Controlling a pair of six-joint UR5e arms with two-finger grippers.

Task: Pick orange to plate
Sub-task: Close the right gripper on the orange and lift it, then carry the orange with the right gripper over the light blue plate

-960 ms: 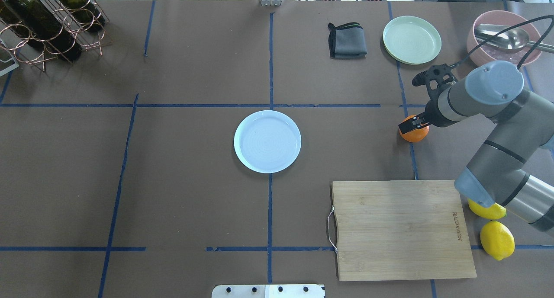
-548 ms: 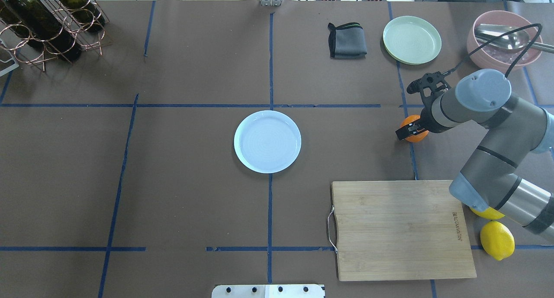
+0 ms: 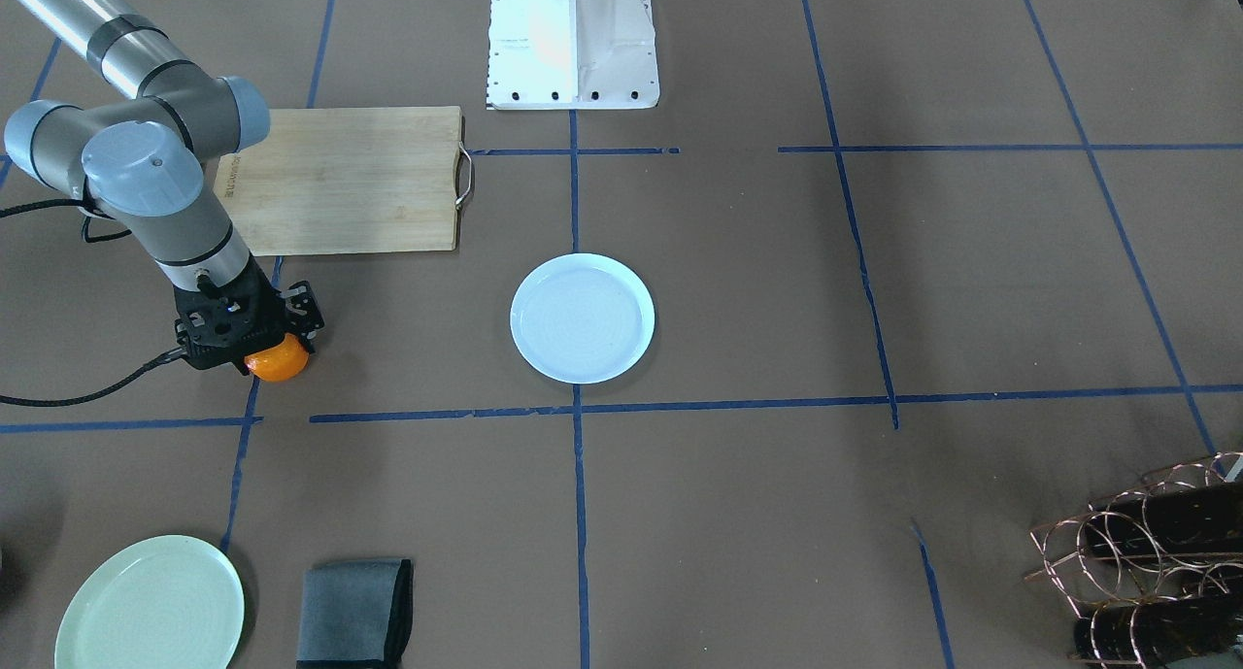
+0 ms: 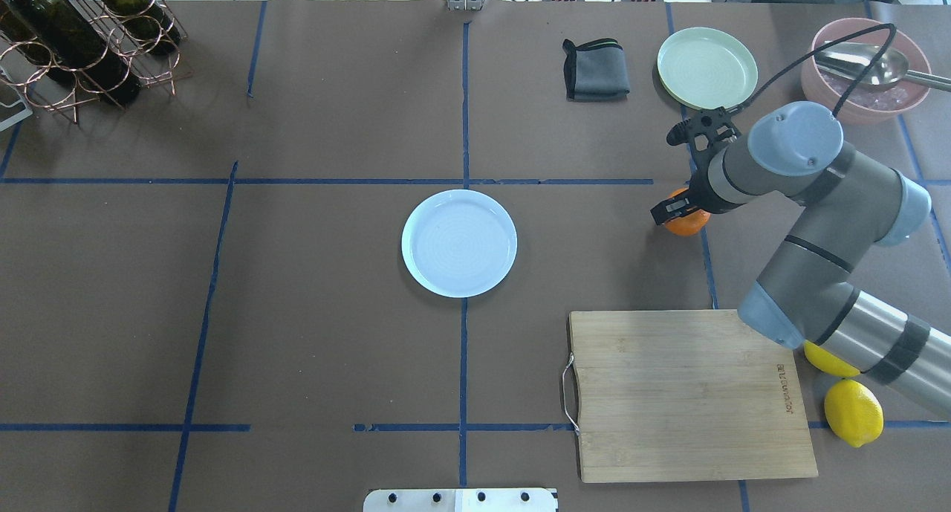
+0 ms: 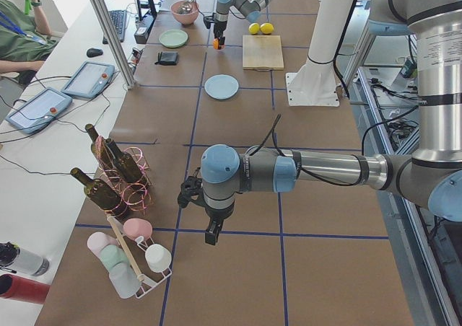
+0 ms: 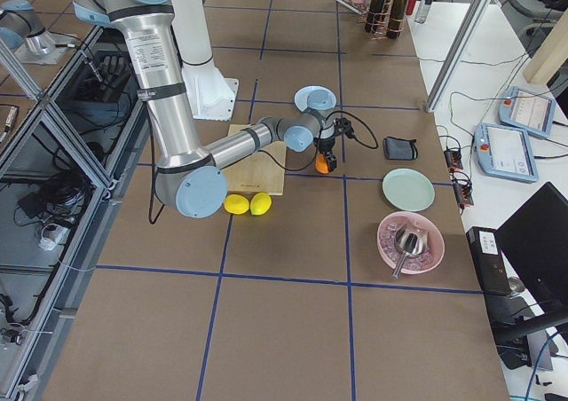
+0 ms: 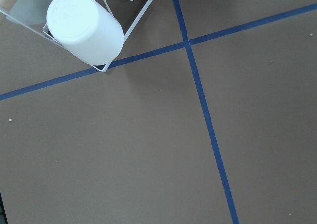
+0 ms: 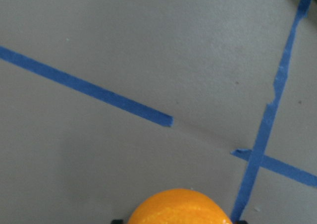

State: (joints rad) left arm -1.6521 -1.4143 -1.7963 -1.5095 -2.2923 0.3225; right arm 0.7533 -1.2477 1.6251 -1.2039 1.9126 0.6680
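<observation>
The orange [image 4: 689, 223] is held in my right gripper [image 4: 680, 216], which is shut on it just above the table, right of centre. In the front-facing view the orange [image 3: 280, 360] shows under the black fingers of the right gripper [image 3: 260, 351]. The right wrist view has the orange [image 8: 181, 207] at its bottom edge. The pale blue-white plate [image 4: 459, 243] lies at the table's centre, well to the left of the orange, with nothing on it. My left gripper [image 5: 211, 234] hangs near the table's far left end; it is open.
A wooden cutting board [image 4: 691, 393] lies near the front right, with two lemons [image 4: 854, 412] beside it. A pale green plate [image 4: 707, 67], a grey cloth [image 4: 594, 70] and a pink bowl with a spoon [image 4: 865, 77] sit at the back right. A bottle rack [image 4: 82, 44] stands back left.
My right arm has carried the orange to the left and slightly back, toward the plate. The plate and the other things have stayed put.
</observation>
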